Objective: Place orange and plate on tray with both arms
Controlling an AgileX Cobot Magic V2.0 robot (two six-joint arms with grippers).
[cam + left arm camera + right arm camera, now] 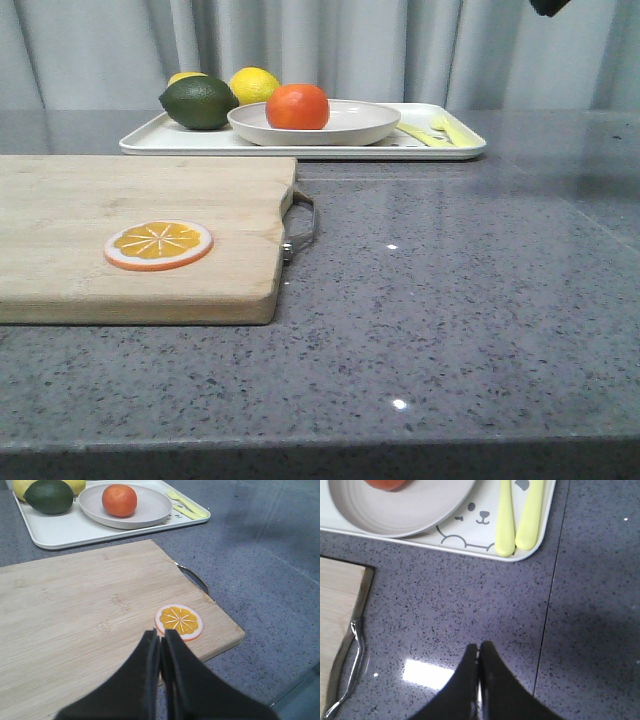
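The orange (297, 106) (119, 500) rests in the off-white plate (350, 128) (150, 512) (420, 515), and the plate stands on the cream-white tray (160, 140) (75, 530) (470, 542) at the back of the counter. My left gripper (161, 635) is shut and empty, hovering well short of the orange slice on the wooden cutting board. My right gripper (479, 646) is shut and empty above the bare grey counter, a short way from the tray's corner. In the front view only a dark bit of an arm (550, 6) shows at the top right.
A dark green lime (198, 102) and yellow lemons (254, 84) sit on the tray's left part; yellow cutlery (440, 130) (517, 515) lies on its right part. The wooden cutting board (120, 250) with a metal handle (300, 225) carries a flat orange slice (159, 245) (179, 622).
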